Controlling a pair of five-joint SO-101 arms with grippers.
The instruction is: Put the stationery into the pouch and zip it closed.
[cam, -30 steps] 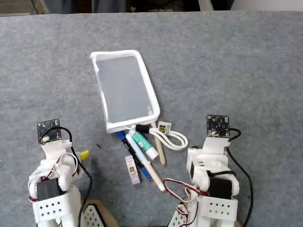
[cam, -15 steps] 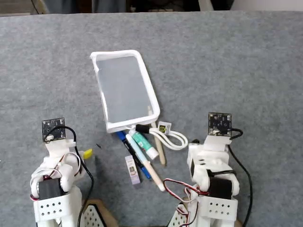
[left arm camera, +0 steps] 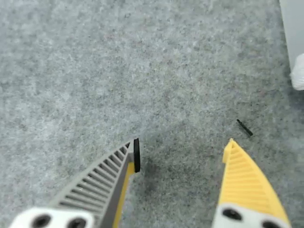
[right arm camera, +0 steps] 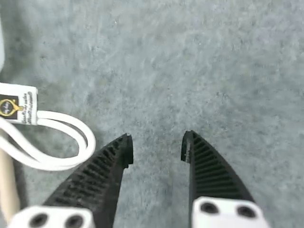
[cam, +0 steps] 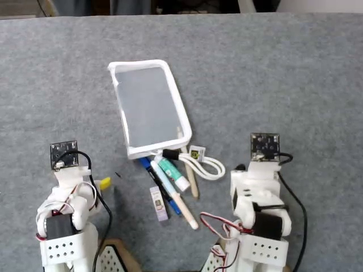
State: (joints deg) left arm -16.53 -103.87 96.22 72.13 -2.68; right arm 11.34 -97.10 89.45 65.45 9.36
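You nudge your right pincer a little, but it and the left pincer gape empty, stationery outside the pouch.

2 white arms sit folded low at the near side, the left arm and the right arm. The left gripper points down with fingers spread wide. The right gripper is parted less.

The high camera is looking straight down over the whole desk. The left wrist camera is peering closely past the left pincer, sharing a black speck with that view; the right, past the right pincer, is sharing the white cord.
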